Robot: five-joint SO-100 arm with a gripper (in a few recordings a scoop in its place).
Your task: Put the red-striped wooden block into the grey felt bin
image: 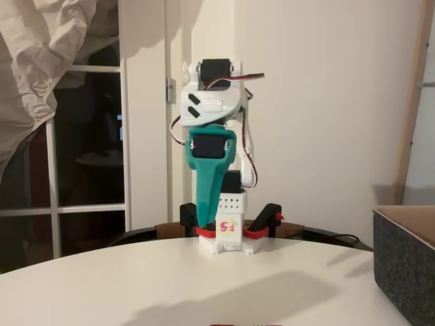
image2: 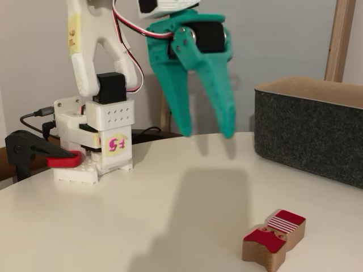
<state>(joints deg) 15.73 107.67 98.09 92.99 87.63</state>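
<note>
Pincer (image2: pixel 209 135) spread wide, hanging above table (image2: pixel 142 209); red-striped wooden block (image2: pixel 274 242) on table below, well apart.

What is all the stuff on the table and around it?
wooden block: one, tan with a red-striped top, lying on the table near the front.
felt bin: one, dark grey with a tan inside, on the table at the right.
table: one, white.
clamps: black and red, at the arm's base.
arm base: one, white, at the table's back edge.
claw: one, teal, open, hanging in the air above the table.
</note>
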